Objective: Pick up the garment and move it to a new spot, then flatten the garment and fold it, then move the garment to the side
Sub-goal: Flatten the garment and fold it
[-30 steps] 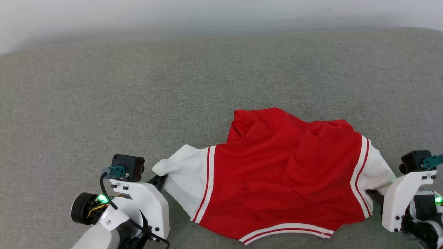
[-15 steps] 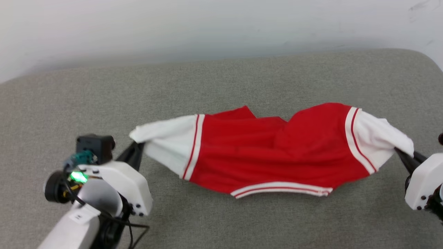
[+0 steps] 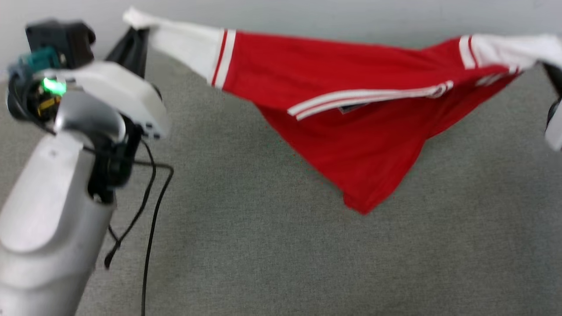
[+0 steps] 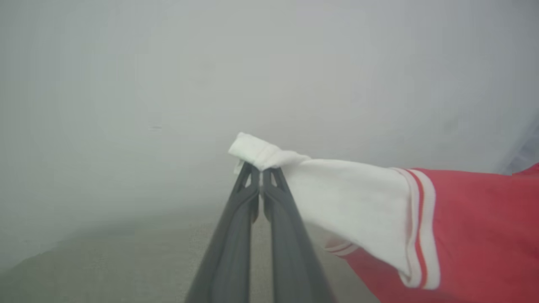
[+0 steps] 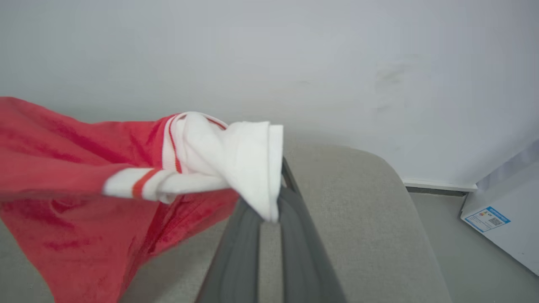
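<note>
Garment (image 3: 351, 145): soft, thin cloth, matt, with loose creases. Couch surface (image 3: 263, 245): grey woven fabric, matt and slightly rough. Left gripper (image 4: 260, 172) and right gripper (image 5: 276, 181): fingers (image 4: 236, 235) of dark plastic, smooth and matt. Forearm shell (image 3: 44, 210): pale plastic with a slight gloss. Wall (image 5: 294, 63): smooth, matt paint. Box (image 5: 505, 198): smooth white cardboard with a paper label.

The garment (image 3: 360, 149) hangs above the worktop (image 3: 263, 254), spanned between the left hand (image 3: 134, 31) at left and the right hand (image 3: 550, 73) at right.
</note>
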Robot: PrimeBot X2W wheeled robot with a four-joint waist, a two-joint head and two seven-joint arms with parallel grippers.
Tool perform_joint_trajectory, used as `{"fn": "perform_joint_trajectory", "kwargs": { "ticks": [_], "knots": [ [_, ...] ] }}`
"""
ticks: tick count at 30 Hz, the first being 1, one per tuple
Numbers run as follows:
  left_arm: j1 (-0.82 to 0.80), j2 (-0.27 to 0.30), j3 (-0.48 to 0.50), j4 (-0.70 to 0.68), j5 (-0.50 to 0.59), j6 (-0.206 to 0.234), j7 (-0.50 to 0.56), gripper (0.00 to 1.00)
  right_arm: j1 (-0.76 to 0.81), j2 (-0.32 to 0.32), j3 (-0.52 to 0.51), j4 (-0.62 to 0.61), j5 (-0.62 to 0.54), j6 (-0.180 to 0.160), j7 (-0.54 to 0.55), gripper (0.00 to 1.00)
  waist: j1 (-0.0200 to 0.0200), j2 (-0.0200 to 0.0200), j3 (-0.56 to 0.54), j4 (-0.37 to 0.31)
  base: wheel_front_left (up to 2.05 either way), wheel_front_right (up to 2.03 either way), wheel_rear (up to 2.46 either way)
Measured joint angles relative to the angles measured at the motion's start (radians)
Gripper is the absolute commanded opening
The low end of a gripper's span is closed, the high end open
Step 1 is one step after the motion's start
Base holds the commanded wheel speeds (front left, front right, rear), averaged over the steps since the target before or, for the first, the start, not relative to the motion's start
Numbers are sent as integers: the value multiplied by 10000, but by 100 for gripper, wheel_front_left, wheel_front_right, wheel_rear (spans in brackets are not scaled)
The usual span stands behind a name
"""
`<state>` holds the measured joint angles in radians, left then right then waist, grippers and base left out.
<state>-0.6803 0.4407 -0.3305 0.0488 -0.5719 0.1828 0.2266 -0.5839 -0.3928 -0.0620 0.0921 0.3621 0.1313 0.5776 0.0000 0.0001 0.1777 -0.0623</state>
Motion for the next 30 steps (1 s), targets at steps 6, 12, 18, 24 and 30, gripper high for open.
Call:
{"fn": "perform_joint_trajectory", "kwargs": {
  "ticks": [6, 12, 18, 24, 30],
  "knots": [
    [-2465, -332, 0, 1921, 320, -525, -828, 0, -2436, -217, 393, 888, -274, 0, -533, 0, 1, 0, 706, 99, 0, 0, 0],
    [-4826, -366, 79, 3622, 803, -878, -1806, 0, -4923, -309, 821, 2040, -512, 0, -1384, 0, 1, 0, 1490, 123, 0, 0, 0],
    [-6705, -278, 144, 4978, 1045, -1264, -2612, 0, -7224, -25, 1164, 3586, -851, 0, -2424, 0, 2, -1, 2311, 0, 0, 0, 0],
    [-7407, -454, 180, 6378, 1003, -1601, -3511, 0, -8271, 550, 1561, 5333, -976, 0, -3413, 0, 2, -1, 3089, -122, 0, 0, 0],
    [-7433, -832, 127, 7846, 834, -2042, -4278, 0, -8360, 1197, 2031, 6842, -644, 2, -4460, 0, 2, 0, 3797, -172, 0, 0, 0]
  ]
}}
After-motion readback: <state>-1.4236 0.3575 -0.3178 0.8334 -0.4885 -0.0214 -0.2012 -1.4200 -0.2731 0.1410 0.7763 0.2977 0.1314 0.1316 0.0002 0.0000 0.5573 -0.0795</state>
